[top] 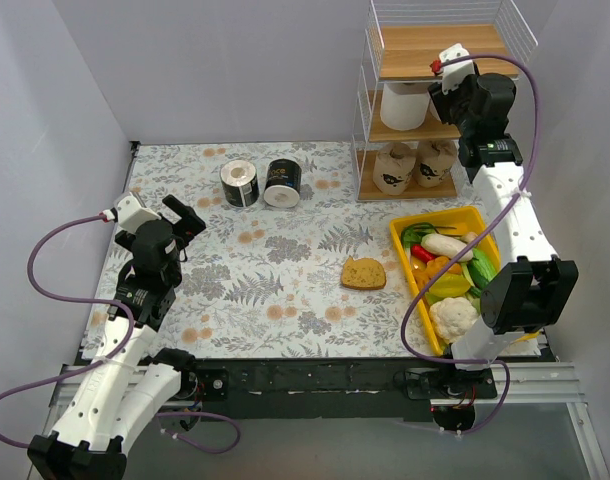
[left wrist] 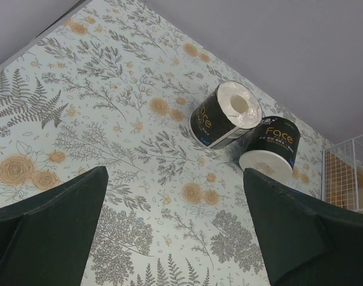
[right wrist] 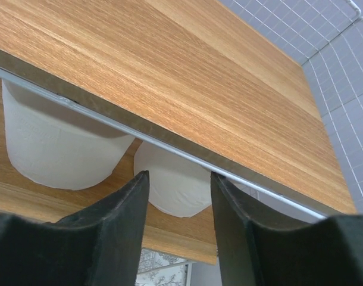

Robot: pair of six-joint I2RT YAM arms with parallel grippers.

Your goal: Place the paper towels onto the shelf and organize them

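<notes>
The shelf stands at the back right with a bare top board. Its middle board holds a white roll; the right wrist view shows both white rolls there, left and right. Two tan rolls sit on the bottom board. Two black rolls rest on the table; in the left wrist view one lies on its side, one stands on end. My right gripper is open, empty, just before the right white roll. My left gripper is open, short of the black rolls.
A yellow tray of vegetables lies at the right, in front of the shelf. A brown bread slice lies mid-table. The shelf's wire side shows at the right edge of the left wrist view. Grey walls enclose the table.
</notes>
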